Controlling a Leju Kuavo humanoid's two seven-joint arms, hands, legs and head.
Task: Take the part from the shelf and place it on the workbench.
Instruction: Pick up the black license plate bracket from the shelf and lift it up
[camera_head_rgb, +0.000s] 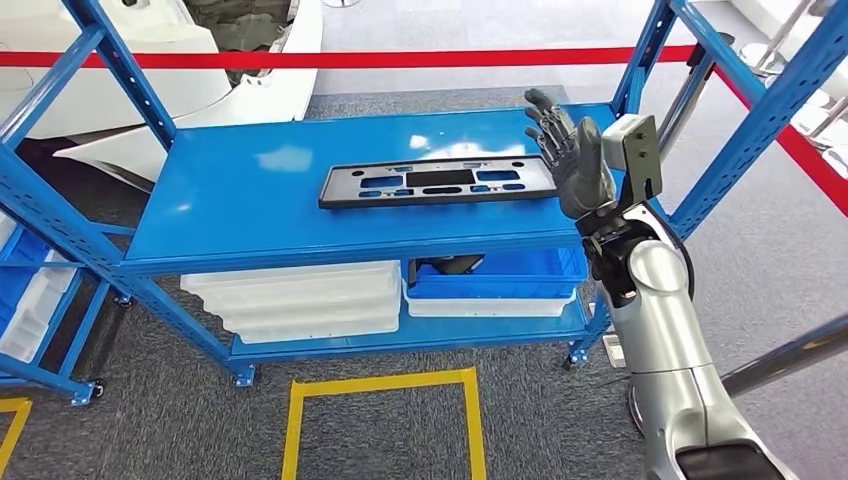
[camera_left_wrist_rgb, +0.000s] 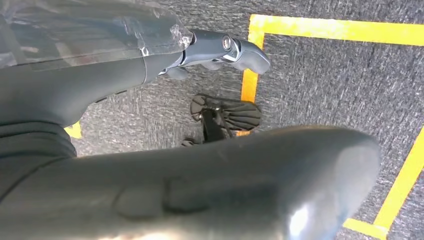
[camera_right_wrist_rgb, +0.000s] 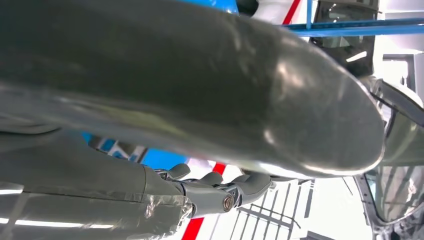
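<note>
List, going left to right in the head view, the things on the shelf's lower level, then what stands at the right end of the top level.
Stacked white trays → blue bin → right robot hand, raised beside the black part.

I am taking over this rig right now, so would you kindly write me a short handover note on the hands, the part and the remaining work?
Right robot hand: raised at the right end of the top shelf, fingers spread, holding nothing, close beside the part's right end.
Left robot hand: hanging low over grey carpet with yellow floor tape, holding nothing.
Part: flat black panel with cut-outs, lying on the top shelf, not yet gripped.
Done: the right arm has reached the shelf.
Left: grip the part, lift it off, carry it to the workbench and set it down.
</note>
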